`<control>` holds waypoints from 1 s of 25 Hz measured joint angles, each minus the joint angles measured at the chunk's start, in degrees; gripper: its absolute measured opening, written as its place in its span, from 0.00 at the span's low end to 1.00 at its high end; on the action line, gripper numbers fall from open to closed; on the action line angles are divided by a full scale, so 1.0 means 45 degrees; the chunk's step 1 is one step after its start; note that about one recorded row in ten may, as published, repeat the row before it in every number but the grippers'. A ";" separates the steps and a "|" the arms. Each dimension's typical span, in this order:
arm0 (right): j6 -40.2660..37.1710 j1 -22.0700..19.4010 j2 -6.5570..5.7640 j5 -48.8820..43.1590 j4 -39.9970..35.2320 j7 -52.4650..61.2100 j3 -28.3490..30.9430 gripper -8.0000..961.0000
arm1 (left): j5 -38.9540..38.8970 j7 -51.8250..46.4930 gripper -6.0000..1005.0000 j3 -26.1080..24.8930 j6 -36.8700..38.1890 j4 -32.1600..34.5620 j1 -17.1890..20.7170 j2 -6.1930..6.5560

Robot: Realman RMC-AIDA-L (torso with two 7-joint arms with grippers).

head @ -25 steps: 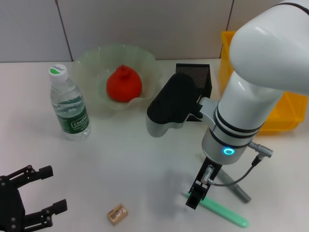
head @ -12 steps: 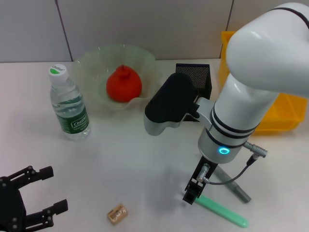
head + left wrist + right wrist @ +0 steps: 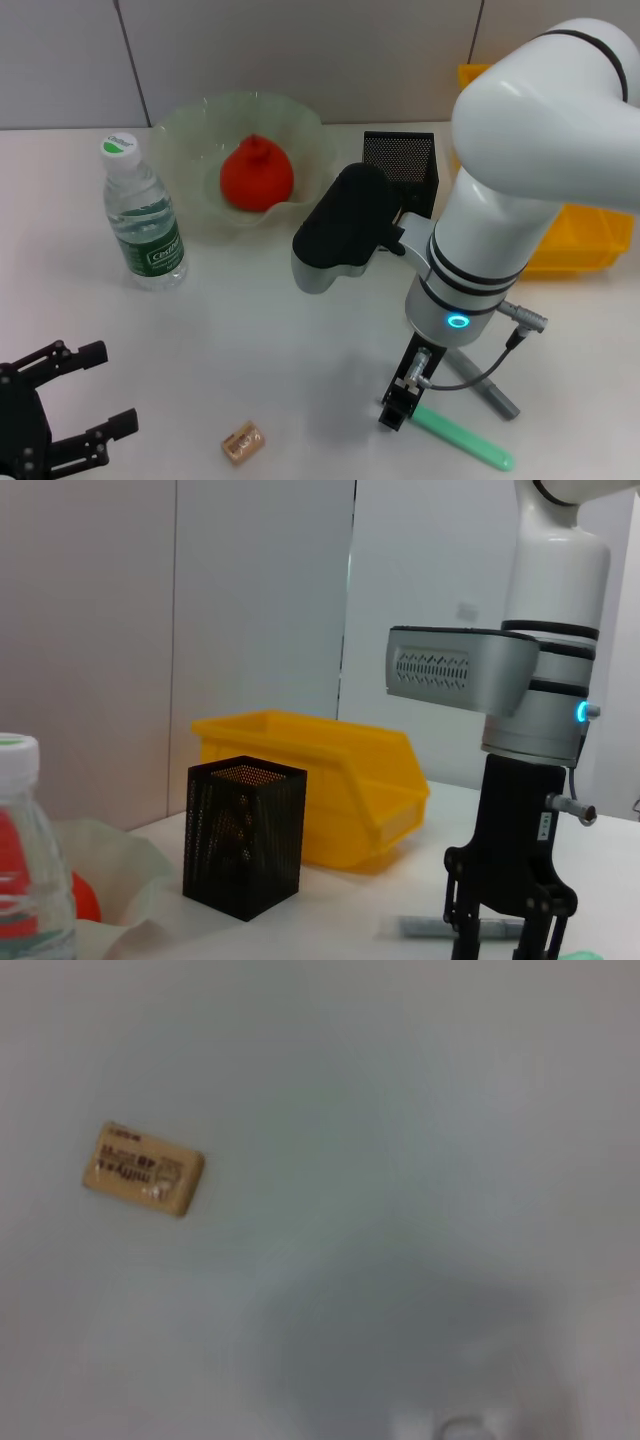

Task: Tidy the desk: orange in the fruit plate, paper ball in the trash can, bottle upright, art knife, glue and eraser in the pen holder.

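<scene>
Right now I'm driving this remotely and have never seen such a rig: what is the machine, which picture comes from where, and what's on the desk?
It is a robot with two arms, each ending in a gripper. One picture looks down from its head; the other two come from cameras on its wrists.

In the head view the right gripper hangs low over the desk, at the end of a green pen-like tool lying beside a grey one. It is not gripping anything yet. The left gripper waits open and empty at the near left.

The orange is in the fruit plate. The bottle stands upright. The pen holder and the yellow trash can stand at the back. The eraser lies loose on the desk; the right wrist camera looks straight down on it. The left wrist camera looks across the desk.
</scene>
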 joint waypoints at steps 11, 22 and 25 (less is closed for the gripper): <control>-0.0108 0.0138 0.0000 0.0078 -0.0115 0.0235 -0.0571 0.40 | -0.0001 0.0019 0.81 -0.0171 0.0000 0.0000 0.0005 -0.0006; -0.0693 -0.0182 -0.0064 0.0054 -0.1044 0.0078 0.0037 0.18 | -0.0001 0.0121 0.81 -0.0356 0.0003 0.0000 0.0138 -0.0020; -0.1239 -0.0577 -0.0124 -0.0097 -0.2033 -0.0297 0.1162 0.18 | 0.0000 0.0170 0.81 -0.0361 0.0006 -0.0019 0.0153 -0.0023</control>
